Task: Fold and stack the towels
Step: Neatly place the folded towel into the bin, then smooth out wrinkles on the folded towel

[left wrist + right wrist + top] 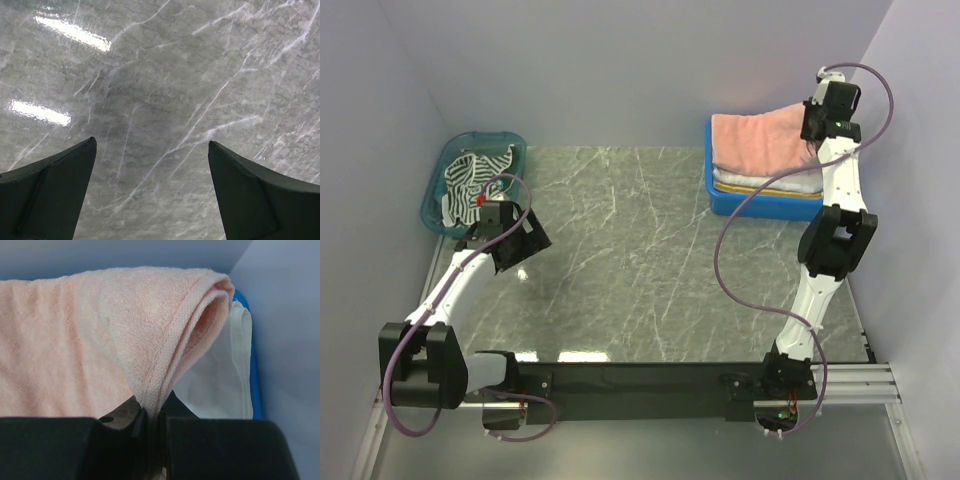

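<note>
The grey marble table (640, 270) is lying mostly bare through its middle, giving wide room between the two arms. Walls are closing it in at 9, 12 and 3 o'clock.

At about 10 o'clock a teal basket (432, 200) is sitting against the left wall, and the dark-and-white striped towel (470, 178) is lying crumpled inside it. At about 2 o'clock a blue tray (732, 203) is sitting in the far right corner, holding the pile: the pink towel (755, 140) is lying on top, the white towel (765, 180) is folded under it, and the yellow-striped towel (775, 191) is showing only as a thin edge at the bottom.

The right gripper (816, 128) is hanging over the tray's 3 o'clock side. Its jaws are pinching tight on the pink towel's hemmed edge (150, 390) — that corner is lifting into a fold while the rest is resting on the pile.

The left gripper (517, 243) is hovering just outside the basket's near rim with its jaws spread wide (150, 145), holding nothing — only marble is showing between them.
</note>
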`<state>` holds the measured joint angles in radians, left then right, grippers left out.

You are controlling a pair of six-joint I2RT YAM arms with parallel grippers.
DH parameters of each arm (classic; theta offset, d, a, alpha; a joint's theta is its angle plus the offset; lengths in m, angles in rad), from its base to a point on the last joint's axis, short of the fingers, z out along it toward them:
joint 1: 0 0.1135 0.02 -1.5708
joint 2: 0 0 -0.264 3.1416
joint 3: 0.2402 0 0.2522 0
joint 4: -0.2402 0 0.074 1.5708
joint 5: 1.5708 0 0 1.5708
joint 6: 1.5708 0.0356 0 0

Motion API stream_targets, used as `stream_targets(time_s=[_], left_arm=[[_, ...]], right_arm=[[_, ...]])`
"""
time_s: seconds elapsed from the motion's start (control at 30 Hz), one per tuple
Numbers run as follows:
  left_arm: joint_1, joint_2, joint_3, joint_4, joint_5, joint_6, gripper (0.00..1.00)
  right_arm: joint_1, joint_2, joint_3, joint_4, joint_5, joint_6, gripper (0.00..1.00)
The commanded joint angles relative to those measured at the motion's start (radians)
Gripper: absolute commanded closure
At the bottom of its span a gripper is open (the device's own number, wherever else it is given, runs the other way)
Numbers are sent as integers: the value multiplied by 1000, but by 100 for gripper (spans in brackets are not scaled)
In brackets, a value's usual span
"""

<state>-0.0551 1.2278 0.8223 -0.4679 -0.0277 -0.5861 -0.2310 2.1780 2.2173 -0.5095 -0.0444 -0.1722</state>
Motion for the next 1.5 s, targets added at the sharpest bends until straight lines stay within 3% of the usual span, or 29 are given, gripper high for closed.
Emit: stream_targets(time_s=[0.0,0.17,0.5,0.57,0.67,0.83,0.93,1.07,1.33,1.47], left_arm=[[5,2,8,23,3,22,1],[5,9,8,23,8,23,1],[5,9,9,21,9,23,1],[5,4,8,18,6,22,0],[5,-5,8,21,8,22,0],[5,-17,8,25,14,23,1],[5,-27,8,22,14,25,1],[5,-42,3,21,18,26,1],[5,-65,1,25,20,29,1],[5,-68,1,26,38,32,1]], right_arm=[[-8,11,-17,84,86,13,95],[-7,26,-33,132,164,25,87],[-5,-15,-71,256,489,171,43],[-4,-50,-103,273,524,226,42],[1,-109,-166,296,427,253,41],[58,-184,-274,306,-16,257,41],[116,-161,-285,238,-125,243,41],[205,-104,-260,177,-144,201,42],[260,11,-234,183,-153,255,46],[259,118,-114,33,-184,257,47]])
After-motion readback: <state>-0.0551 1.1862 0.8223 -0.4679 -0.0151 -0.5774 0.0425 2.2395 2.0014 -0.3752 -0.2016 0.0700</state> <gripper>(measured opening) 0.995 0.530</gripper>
